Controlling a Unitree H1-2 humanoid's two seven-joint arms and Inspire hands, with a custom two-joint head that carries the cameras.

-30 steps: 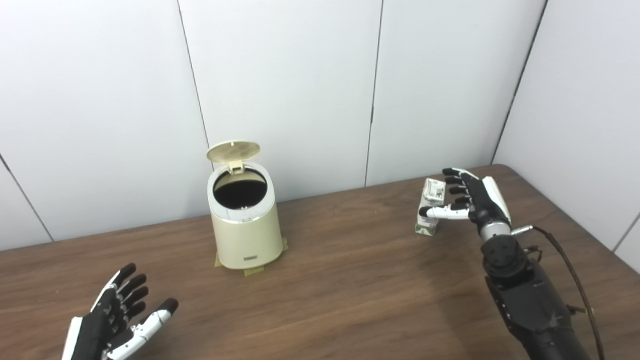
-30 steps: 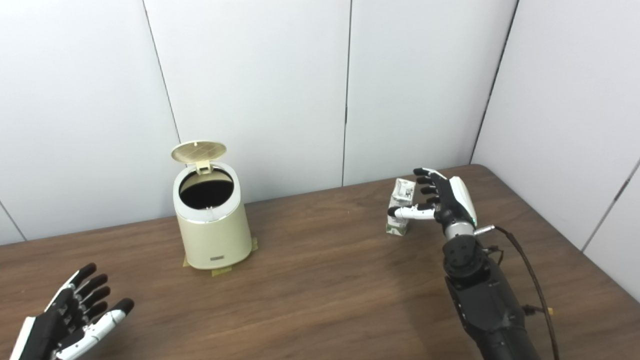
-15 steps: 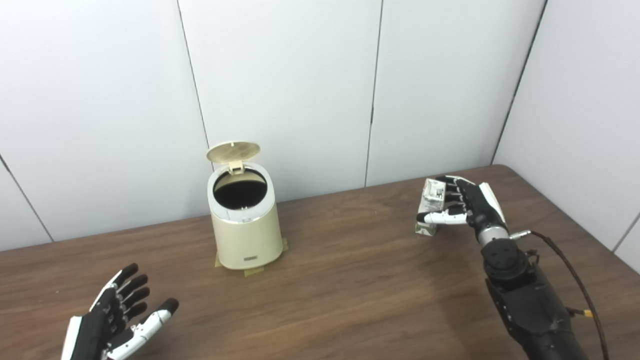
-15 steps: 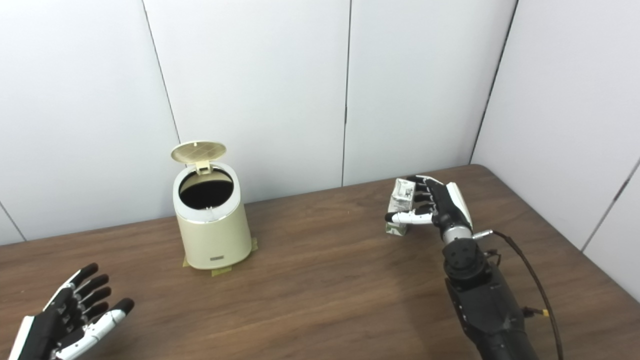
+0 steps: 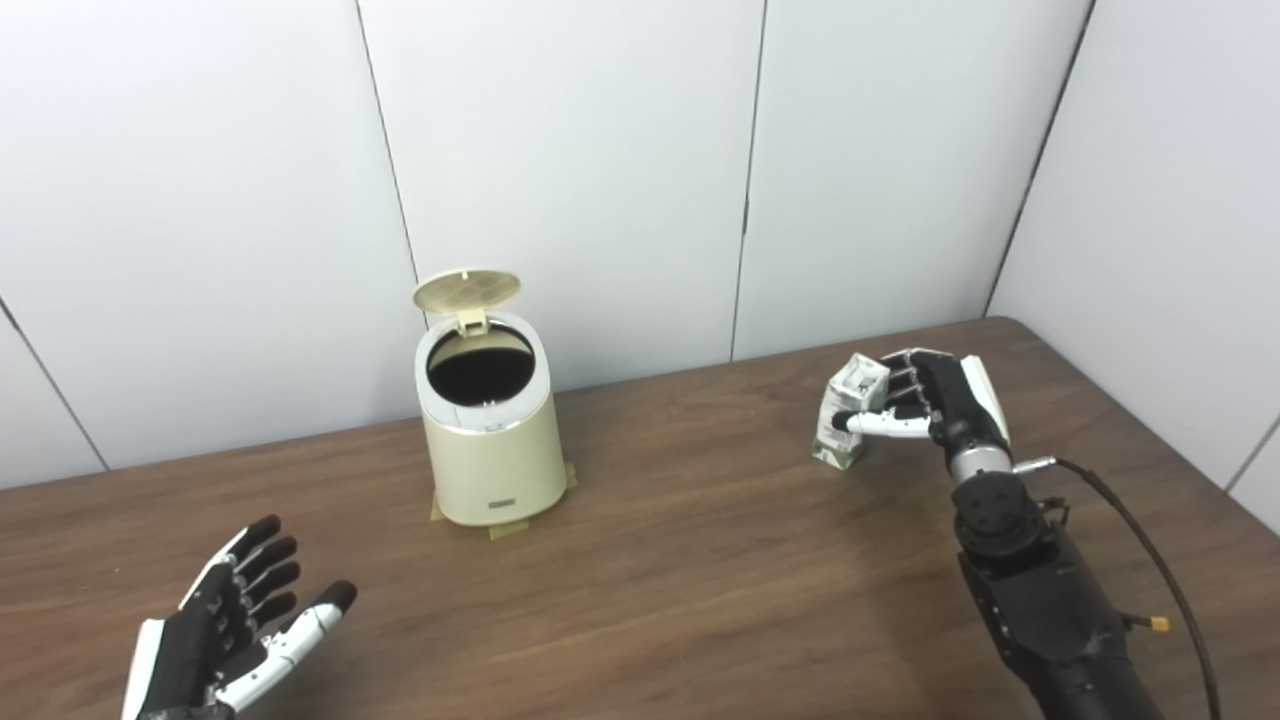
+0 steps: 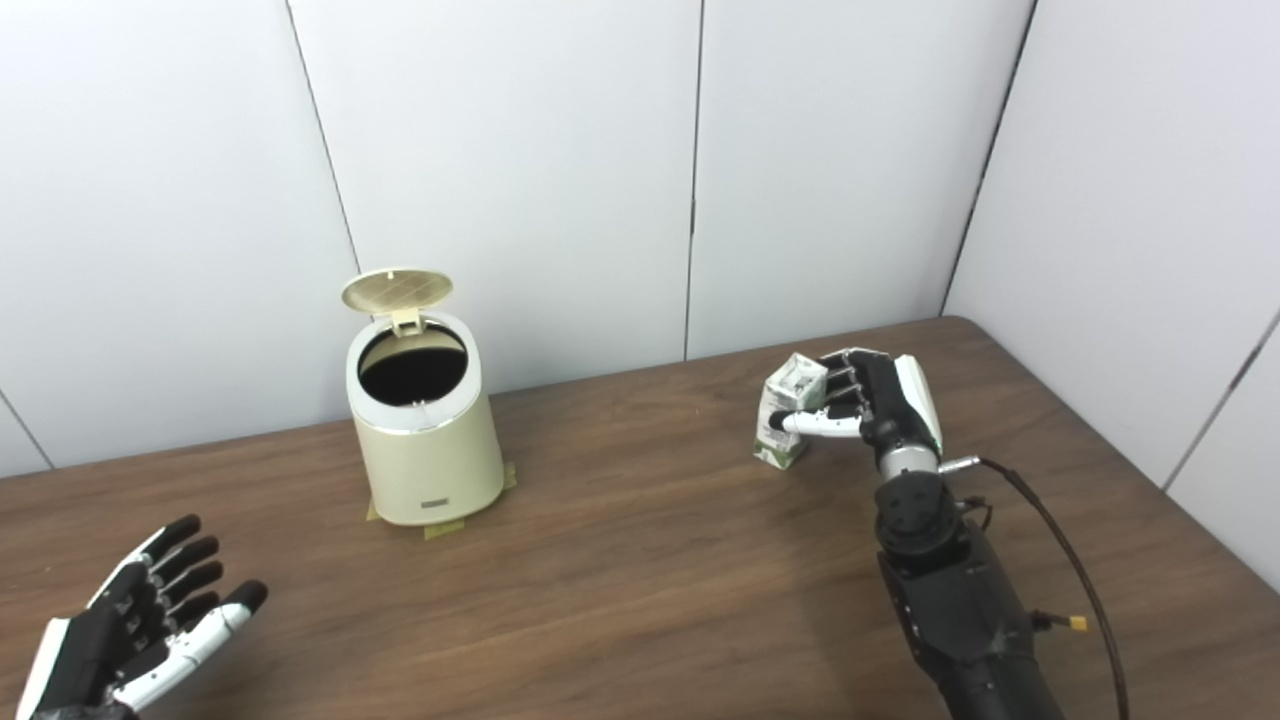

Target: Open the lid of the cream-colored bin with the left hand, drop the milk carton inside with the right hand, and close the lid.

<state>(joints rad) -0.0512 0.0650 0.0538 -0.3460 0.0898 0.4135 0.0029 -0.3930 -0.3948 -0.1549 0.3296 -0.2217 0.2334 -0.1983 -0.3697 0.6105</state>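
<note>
Milk carton (image 5: 845, 410) sits in my right hand (image 5: 935, 400), fingers wrapped behind it and thumb across its front, tilted with its lower corner at the worktop (image 5: 700, 560); whether it is touching the wood I cannot tell. Well off to the left of that hand stands the cream-colored bin (image 5: 488, 440), its lid (image 5: 467, 289) tipped up at the back and the dark opening showing. My left hand (image 5: 230, 630) hovers low near me, palm facing inward, fingers spread, holding nothing.
</note>
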